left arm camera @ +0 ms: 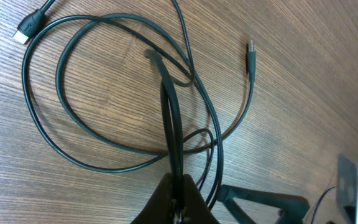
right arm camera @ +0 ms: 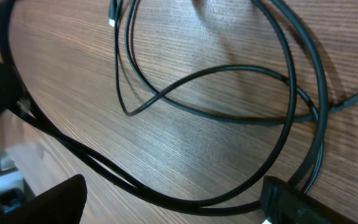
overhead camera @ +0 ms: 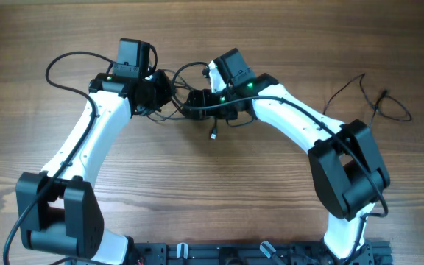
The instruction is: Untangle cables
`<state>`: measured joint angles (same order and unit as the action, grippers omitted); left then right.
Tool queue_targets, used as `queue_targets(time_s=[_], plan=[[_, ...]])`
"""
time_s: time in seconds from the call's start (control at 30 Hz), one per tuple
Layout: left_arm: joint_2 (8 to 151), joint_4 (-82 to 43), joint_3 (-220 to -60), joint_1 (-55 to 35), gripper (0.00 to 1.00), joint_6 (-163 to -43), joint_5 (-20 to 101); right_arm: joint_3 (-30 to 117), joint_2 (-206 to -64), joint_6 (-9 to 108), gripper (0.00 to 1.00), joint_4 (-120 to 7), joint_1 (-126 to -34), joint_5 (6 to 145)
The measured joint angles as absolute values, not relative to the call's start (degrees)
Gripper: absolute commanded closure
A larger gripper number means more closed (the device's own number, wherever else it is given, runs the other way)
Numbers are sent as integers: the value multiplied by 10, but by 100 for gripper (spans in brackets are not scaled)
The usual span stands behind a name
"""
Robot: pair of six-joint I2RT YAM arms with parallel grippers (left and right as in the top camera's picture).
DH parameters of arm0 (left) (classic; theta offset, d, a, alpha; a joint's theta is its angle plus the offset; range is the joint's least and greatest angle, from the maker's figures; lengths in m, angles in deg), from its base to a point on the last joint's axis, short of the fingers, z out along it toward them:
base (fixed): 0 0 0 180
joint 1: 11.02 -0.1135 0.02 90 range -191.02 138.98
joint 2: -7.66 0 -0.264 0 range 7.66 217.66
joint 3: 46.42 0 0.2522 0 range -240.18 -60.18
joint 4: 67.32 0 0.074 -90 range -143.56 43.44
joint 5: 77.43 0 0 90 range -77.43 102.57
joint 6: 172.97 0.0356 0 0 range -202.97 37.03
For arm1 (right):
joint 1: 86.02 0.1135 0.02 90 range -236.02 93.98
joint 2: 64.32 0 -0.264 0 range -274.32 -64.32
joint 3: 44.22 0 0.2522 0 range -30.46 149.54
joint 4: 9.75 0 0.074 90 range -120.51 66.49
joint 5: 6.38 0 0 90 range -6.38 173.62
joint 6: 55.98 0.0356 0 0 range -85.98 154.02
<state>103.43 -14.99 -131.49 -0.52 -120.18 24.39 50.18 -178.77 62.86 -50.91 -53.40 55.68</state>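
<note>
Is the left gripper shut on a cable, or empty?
Shut on a cable. The left wrist view shows the left gripper closed, with a doubled black strand coming straight out from between its fingers.

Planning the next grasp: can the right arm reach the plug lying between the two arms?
Probably yes: the plug lies on bare wood close beside the open right fingers, and nothing covers it.
</note>
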Motion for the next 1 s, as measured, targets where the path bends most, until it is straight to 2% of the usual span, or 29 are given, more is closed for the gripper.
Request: queue_targets(time_s=[0.17,0.2,0.3,0.37,0.67,0.7,0.77,1.0], plan=[[1034,-139,-1315,-5,96,-1228,247,502,-1805,646,33,-508,-515,607],[1034,-138,-1315,-5,96,-1235,250,502,-1814,654,34,-507,-513,613],[1034,-137,-1315,-5,96,-1245,252,502,-1834,668,33,-506,-512,622],[1034,-134,-1315,-5,96,-1253,254,502,-1843,674,29,-504,-512,623],[1034,-132,-1315,-5,96,-1268,231,503,-1852,685,28,-503,-512,625],[1034,-128,-1315,-5,96,-1273,223,503,-1852,685,22,-503,-512,625],[1034,-124,-1315,-5,96,-1285,209,504,-1852,686,17,-502,-511,622],[1034,-122,-1315,-5,96,-1305,180,513,-1851,596,15,-541,-521,566]])
